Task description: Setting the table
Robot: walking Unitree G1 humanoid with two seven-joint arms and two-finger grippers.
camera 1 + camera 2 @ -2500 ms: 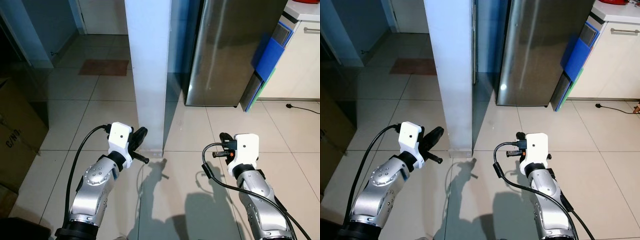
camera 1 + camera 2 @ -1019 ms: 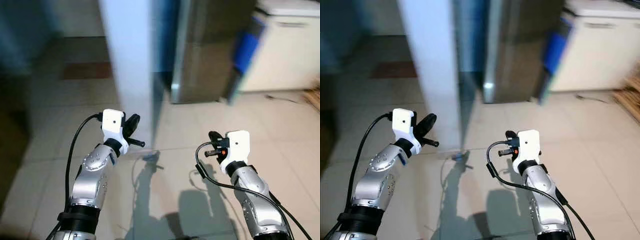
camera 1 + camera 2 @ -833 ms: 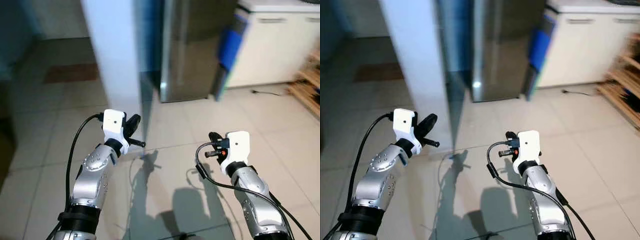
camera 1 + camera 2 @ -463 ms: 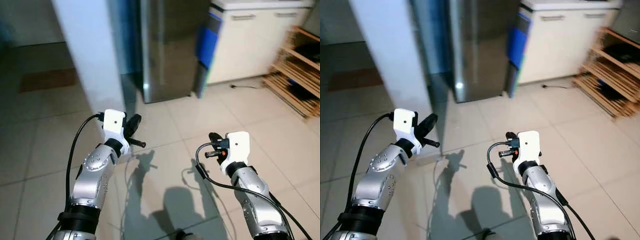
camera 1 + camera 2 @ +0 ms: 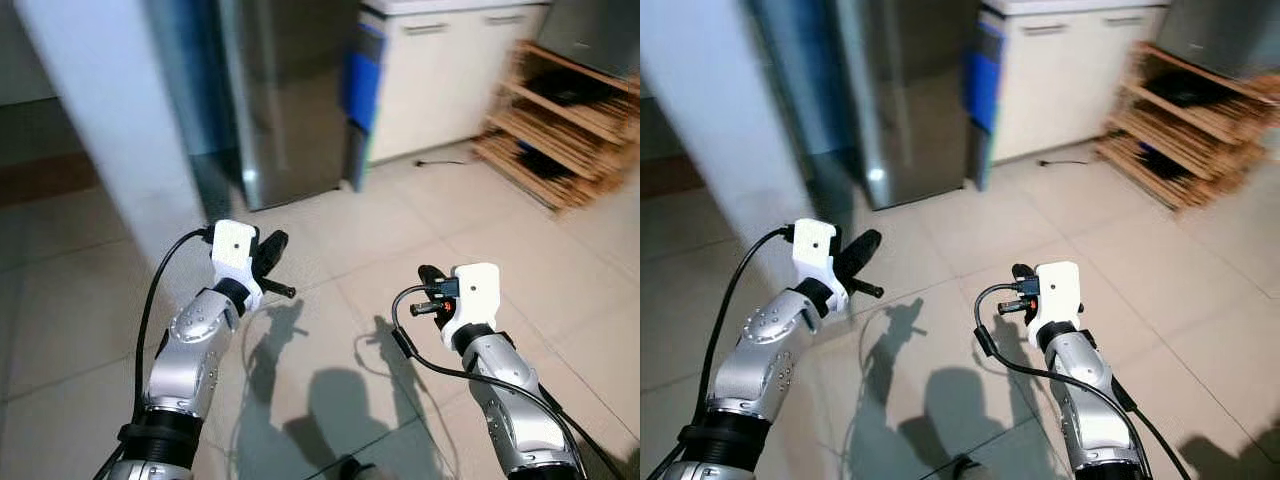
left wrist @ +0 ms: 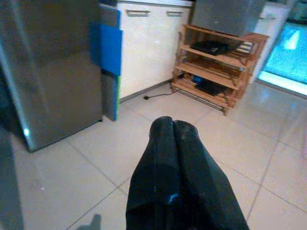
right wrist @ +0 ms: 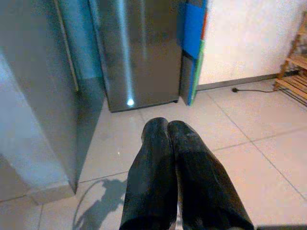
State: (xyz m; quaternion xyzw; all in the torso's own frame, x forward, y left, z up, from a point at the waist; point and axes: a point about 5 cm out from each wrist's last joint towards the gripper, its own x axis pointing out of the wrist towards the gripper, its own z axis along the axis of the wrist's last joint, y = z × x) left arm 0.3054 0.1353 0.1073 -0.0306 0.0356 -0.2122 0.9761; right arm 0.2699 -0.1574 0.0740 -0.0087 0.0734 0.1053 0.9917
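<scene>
Fridge (image 5: 285, 95) ahead | left tool (image 6: 173, 125) together, empty | right tool (image 7: 168, 125) together, empty

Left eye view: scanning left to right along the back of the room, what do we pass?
White pillar → steel fridge → blue panel → white cabinet → wooden rack.

Nothing legible anywhere: no words, numbers or labels readable on the steel fridge (image 5: 285, 90), the white cabinet (image 5: 450, 75) or the wooden rack (image 5: 555, 125).
</scene>
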